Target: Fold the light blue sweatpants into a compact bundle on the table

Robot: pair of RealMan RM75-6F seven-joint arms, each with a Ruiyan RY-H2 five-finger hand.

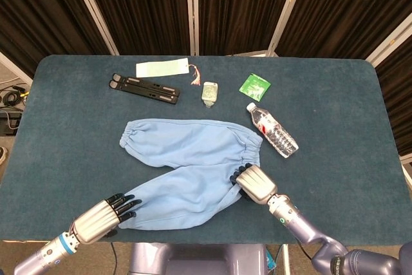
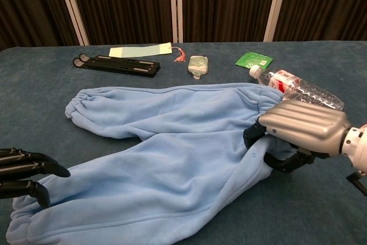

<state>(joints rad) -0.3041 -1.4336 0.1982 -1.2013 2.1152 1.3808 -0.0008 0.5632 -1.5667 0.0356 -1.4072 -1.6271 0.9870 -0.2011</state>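
The light blue sweatpants [image 1: 187, 169] lie flat in the middle of the blue table [image 1: 335, 133], waistband to the right and the two legs spreading leftward in a V, the far leg pointing toward the upper left and the near leg running down to the front edge. The right hand [image 1: 252, 183] sits at the waistband's near corner with its dark fingers [image 2: 255, 136] curled into the fabric, gripping a fold of cloth there. The left hand [image 1: 106, 216] rests at the cuff of the near leg, its black fingers [image 2: 31, 167] stretched out and slightly apart, the tips touching or just over the cuff; whether they have any cloth pinched cannot be told. Behind the pants, along the far side of the table, lie a black folding stand [image 1: 145, 89], a pale green paper tag [image 1: 162, 67], a small clear pouch [image 1: 210, 93], and a green packet [image 1: 255, 86]. A plastic water bottle [image 1: 272, 130] lies on its side just right of the waistband.
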